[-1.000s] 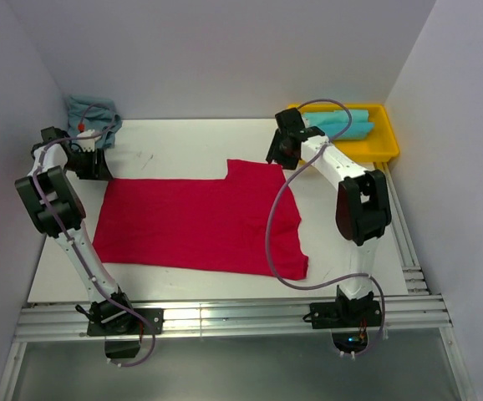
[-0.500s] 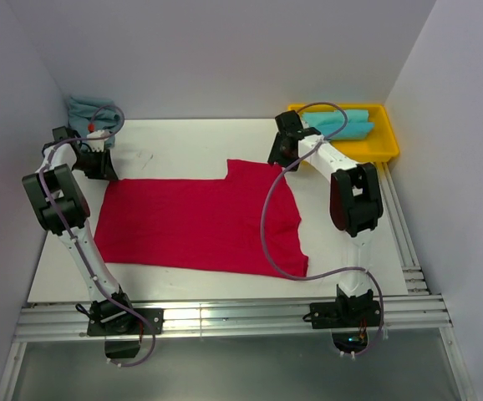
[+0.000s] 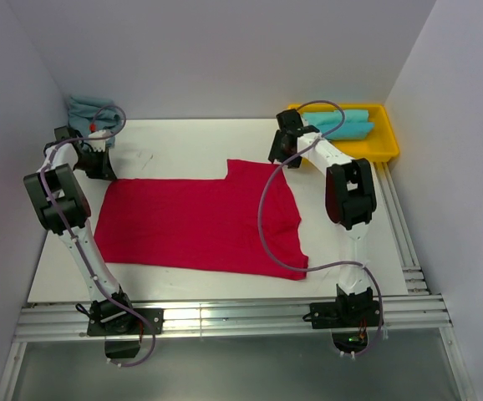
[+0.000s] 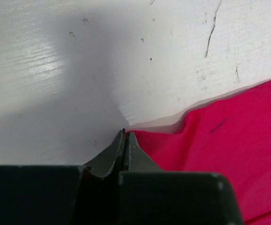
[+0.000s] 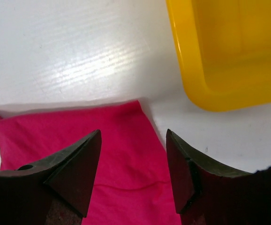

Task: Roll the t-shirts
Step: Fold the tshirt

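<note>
The red t-shirt (image 3: 200,221) lies spread flat across the middle of the table. My left gripper (image 3: 101,173) is down at its far left corner. In the left wrist view the left gripper (image 4: 125,133) has its jaws pressed together right at the tip of that corner of the red t-shirt (image 4: 229,140), whose edge is slightly raised beside it. My right gripper (image 3: 282,155) hangs over the shirt's far right corner. The right wrist view shows the right gripper (image 5: 133,133) open, straddling that corner of the red t-shirt (image 5: 79,131) without touching it. Turquoise t-shirts (image 3: 346,124) lie in the yellow tray.
The yellow tray (image 3: 383,150) stands at the back right, and its corner (image 5: 229,70) is close to my right fingers. A bunched turquoise cloth (image 3: 87,109) sits in the back left corner behind the left arm. Walls close in on three sides.
My left gripper slid a little toward the shirt's corner and closed from open to shut there. The right jaws spread slightly wider and the right arm's elbow shifted left.
</note>
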Controlling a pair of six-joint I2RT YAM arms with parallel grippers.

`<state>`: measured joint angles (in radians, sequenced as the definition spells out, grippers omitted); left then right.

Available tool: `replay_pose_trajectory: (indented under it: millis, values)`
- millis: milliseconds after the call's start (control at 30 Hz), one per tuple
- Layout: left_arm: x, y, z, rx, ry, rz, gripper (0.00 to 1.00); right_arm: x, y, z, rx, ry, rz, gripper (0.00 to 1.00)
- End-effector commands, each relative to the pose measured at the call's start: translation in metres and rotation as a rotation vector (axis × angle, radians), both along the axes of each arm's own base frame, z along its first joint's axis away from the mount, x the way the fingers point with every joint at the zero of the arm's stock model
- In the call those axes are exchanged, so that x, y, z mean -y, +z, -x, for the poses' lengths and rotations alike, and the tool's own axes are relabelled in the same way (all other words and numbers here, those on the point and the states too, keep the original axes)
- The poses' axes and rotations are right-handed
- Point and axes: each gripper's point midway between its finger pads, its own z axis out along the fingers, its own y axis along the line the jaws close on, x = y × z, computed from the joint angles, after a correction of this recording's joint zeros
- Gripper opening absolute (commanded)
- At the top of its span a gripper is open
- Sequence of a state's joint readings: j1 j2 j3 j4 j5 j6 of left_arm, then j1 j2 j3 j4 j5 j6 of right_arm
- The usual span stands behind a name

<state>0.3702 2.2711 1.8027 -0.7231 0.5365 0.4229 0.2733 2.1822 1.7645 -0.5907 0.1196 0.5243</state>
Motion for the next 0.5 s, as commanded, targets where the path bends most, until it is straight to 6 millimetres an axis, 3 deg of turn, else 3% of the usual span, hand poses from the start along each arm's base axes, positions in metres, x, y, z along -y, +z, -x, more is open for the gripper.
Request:
replay_pose_trajectory:
  millis: [0, 267, 467]
  values:
    - [0.007, 0.016, -0.003, 0.032, -0.017, -0.003, 0.0, 0.003, 0.019, -0.026, 0.079, 0.015, 0.009, 0.65]
    - [0.007, 0.018, 0.001, 0.032, -0.021, -0.023, 0.0, 0.004, 0.001, -0.039, 0.062, 0.016, 0.012, 0.65]
    - [0.007, 0.02, 0.003, 0.029, -0.024, -0.027, 0.0, -0.003, -0.013, -0.039, 0.046, 0.015, -0.026, 0.58]
